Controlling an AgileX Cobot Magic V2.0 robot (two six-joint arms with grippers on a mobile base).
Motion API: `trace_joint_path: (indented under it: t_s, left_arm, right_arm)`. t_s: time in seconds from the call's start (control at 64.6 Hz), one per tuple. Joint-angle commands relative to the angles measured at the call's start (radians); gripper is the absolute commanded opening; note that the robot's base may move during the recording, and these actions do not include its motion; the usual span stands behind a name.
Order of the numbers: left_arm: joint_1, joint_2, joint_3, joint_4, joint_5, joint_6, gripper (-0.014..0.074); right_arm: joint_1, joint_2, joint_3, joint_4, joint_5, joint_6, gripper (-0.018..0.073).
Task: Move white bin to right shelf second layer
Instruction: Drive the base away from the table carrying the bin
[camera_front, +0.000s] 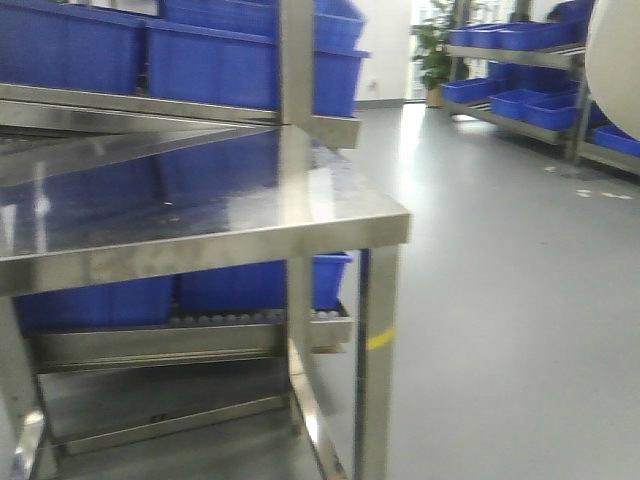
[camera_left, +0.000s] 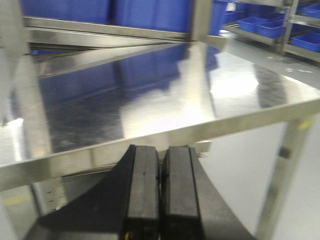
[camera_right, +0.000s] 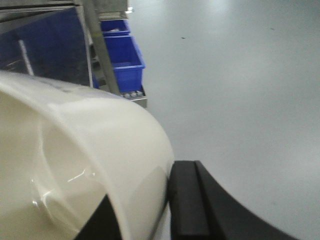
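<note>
Beyond the right pincer (camera_right: 144, 210) lay grey floor (camera_right: 240, 75); it was clamped on the rim of the white bin (camera_right: 75, 150), held aloft. Glossy, thin, probably light yet slippery: rim hold suited. The left pincer (camera_left: 160, 192), pressed together, faced a steel table (camera_left: 150, 100).

A mirror-like steel tabletop (camera_front: 200, 215) filled the left of the frame. Blue crates (camera_front: 240, 60) sat behind it at upper left, and more crates (camera_front: 300, 285) beneath it. A potted plant (camera_front: 435, 50) stood at top centre on the grey floor (camera_front: 500, 300).
</note>
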Motion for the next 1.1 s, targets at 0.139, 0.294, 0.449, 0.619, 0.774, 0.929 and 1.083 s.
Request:
trace_joint_path:
  t_s: [0.139, 0.294, 0.449, 0.619, 0.774, 0.929, 1.083]
  left_arm:
    - [-0.007, -0.015, 0.027, 0.000, -0.091, -0.007, 0.0085]
    - [-0.007, -0.015, 0.027, 0.000, -0.091, -0.007, 0.0085]
    - [-0.007, -0.015, 0.027, 0.000, -0.091, -0.007, 0.0085]
    - [-0.007, -0.015, 0.027, 0.000, -0.091, -0.007, 0.0085]
    - [-0.007, -0.015, 0.027, 0.000, -0.091, -0.007, 0.0085]
    - [-0.007, -0.015, 0.027, 0.000, -0.091, -0.007, 0.0085]
    - [-0.007, -0.015, 0.027, 0.000, -0.091, -0.007, 0.0085]
  right_arm:
    - [-0.007, -0.004, -0.030, -0.003, -0.097, -0.001, 0.0052]
    - [-0.007, -0.004, -0.030, -0.003, -0.097, -0.001, 0.0052]
    - [-0.007, -0.004, -0.030, -0.003, -0.097, -0.001, 0.0052]
    - [-0.007, -0.004, -0.030, -0.003, -0.097, -0.001, 0.0052]
    - [-0.007, -0.004, -0.030, -0.003, -0.097, -0.001, 0.0052]
    - [-0.007, -0.004, -0.030, -0.003, -0.097, -0.001, 0.0052]
    - [-0.007, -0.004, -0.030, -0.003, -0.096, -0.001, 0.0052]
